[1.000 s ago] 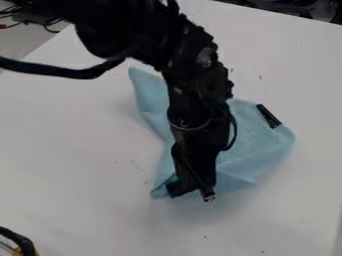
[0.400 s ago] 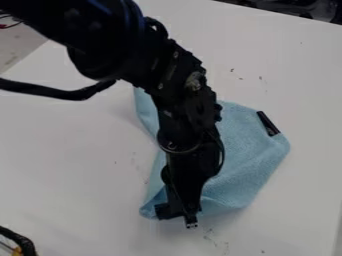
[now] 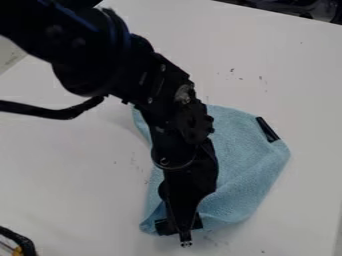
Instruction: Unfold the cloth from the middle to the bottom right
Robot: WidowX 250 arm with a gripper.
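My gripper [image 3: 179, 226] hangs low over the bottom left part of the light blue cloth [image 3: 244, 165], close to its lower edge. The arm comes in from the upper left and covers the cloth's left middle. The cloth lies bunched, with soft folds along its bottom and a pointed corner just left of the gripper. Its right side spreads out to a blunt corner. How the cloth meets the gripper is hidden by the gripper's own body.
A small black bar-shaped object [image 3: 267, 129] lies on the cloth's upper right edge. The white table [image 3: 73, 170] surrounds the cloth. A black cable [image 3: 23, 242] with a yellow part sits at the bottom left corner. Dark items stand beyond the table's far right edge.
My gripper has moved down and somewhat left. The cloth's lower edge and bottom left corner have shifted downward along with it, while the black bar has hardly moved.
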